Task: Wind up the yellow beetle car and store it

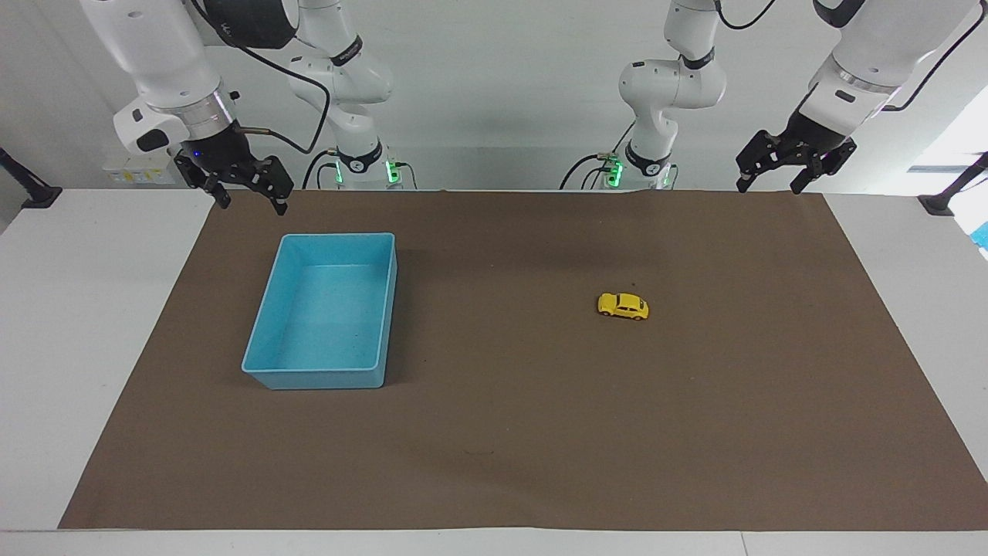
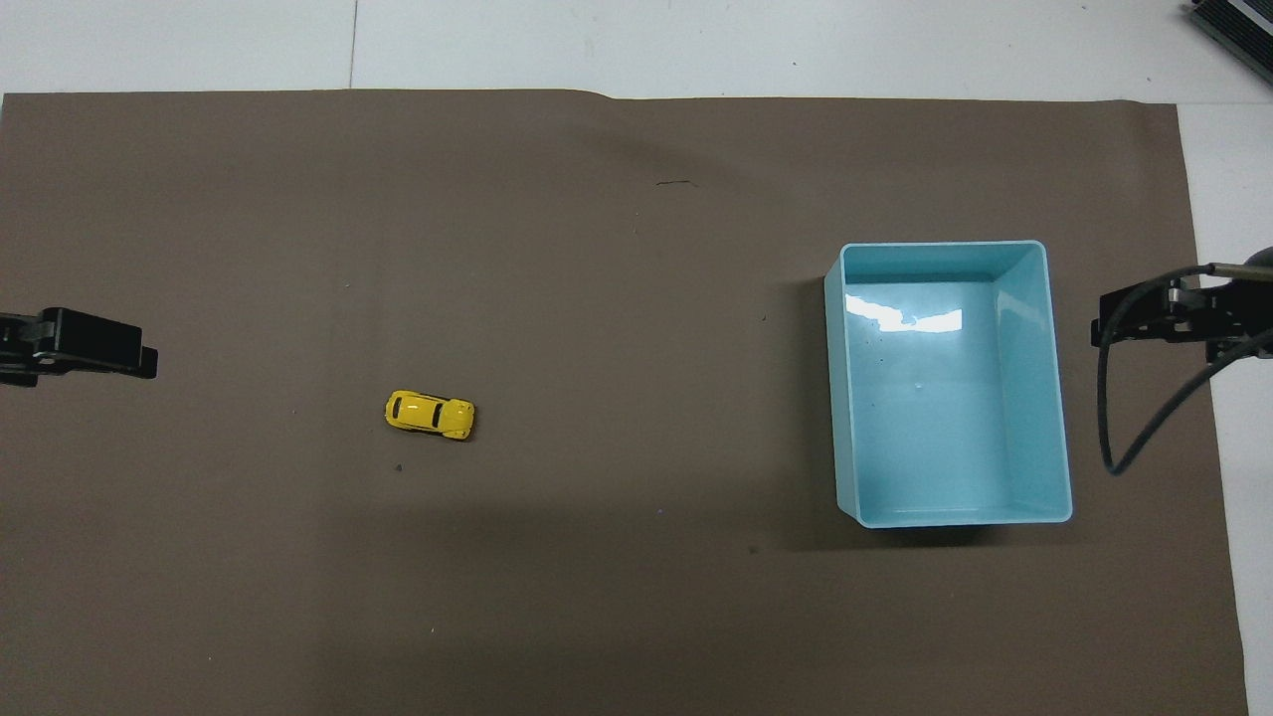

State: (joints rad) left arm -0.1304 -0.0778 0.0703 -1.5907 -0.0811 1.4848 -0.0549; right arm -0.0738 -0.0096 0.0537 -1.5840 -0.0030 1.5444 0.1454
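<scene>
The yellow beetle car (image 1: 623,306) (image 2: 430,415) stands on its wheels on the brown mat, toward the left arm's end of the table. A light blue bin (image 1: 325,317) (image 2: 950,383) sits empty toward the right arm's end. My left gripper (image 1: 769,185) (image 2: 70,343) hangs open in the air over the mat's edge at the left arm's end, apart from the car. My right gripper (image 1: 251,202) (image 2: 1164,316) hangs open above the mat's corner beside the bin, with nothing between its fingers.
The brown mat (image 1: 509,432) (image 2: 597,249) covers most of the white table (image 1: 69,324). Both arm bases (image 1: 363,166) (image 1: 641,166) stand at the table's robot end. A dark clamp (image 1: 945,202) sits at the table corner.
</scene>
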